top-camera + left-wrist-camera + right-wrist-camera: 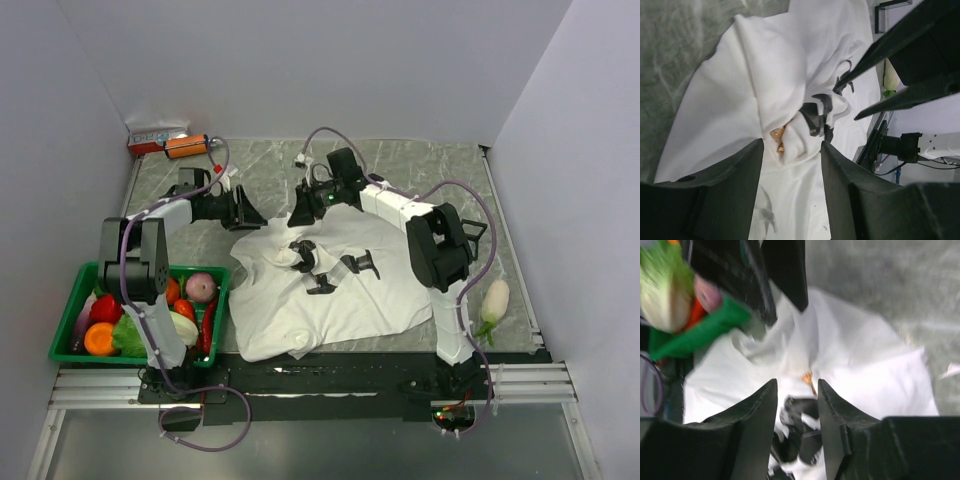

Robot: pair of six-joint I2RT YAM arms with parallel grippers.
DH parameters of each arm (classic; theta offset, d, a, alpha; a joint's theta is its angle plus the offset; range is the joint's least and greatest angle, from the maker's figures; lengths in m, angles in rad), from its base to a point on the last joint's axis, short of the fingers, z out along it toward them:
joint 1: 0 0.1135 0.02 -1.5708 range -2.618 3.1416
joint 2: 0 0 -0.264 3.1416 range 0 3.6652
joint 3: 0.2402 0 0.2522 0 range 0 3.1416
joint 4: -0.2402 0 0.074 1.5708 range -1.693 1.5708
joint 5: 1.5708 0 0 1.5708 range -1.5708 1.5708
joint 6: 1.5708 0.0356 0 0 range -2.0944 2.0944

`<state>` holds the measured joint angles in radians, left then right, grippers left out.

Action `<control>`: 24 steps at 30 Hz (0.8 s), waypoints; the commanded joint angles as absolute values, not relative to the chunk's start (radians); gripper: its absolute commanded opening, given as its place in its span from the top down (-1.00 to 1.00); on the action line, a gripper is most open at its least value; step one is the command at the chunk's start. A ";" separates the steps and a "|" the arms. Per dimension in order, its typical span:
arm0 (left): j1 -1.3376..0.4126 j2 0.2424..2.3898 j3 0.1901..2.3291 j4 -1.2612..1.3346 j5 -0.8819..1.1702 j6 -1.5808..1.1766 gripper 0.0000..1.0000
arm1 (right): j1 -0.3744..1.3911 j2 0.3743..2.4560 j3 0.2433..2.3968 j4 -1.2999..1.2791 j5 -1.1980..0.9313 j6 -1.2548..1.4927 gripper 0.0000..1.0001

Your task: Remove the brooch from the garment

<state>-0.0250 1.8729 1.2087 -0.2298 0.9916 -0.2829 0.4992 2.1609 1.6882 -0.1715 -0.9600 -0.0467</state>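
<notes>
The garment, a white T-shirt with black print, lies crumpled mid-table. The brooch, a tiny orange piece, sits in a raised fold of the cloth; the right wrist view shows the brooch just beyond that gripper's tips. My left gripper hovers open over the shirt's far left edge, the fold lying ahead of its jaws. My right gripper stands open above the shirt's far edge, with only cloth and black print showing between its fingers. In the top view the left gripper and the right gripper face each other across the fold.
A green basket of vegetables stands at the near left. An orange bottle and a small box lie at the far left corner. A white vegetable lies by the right edge.
</notes>
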 commanded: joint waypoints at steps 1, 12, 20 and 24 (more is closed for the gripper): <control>-0.028 1.943 1.233 -0.236 0.997 -0.316 -0.10 | 0.538 2.168 1.730 -0.451 -0.868 -0.336 0.07; -0.028 2.056 1.289 -0.360 0.765 -0.287 -0.11 | 0.587 2.083 1.597 -0.673 -0.562 -0.521 0.77; 0.063 1.956 1.232 -0.390 0.581 -0.282 -0.11 | 0.569 2.040 1.566 -0.876 -0.472 -0.515 0.88; 0.072 1.901 1.233 -0.388 0.671 -0.267 -0.11 | 0.549 1.984 1.532 -0.845 -0.524 -0.502 0.49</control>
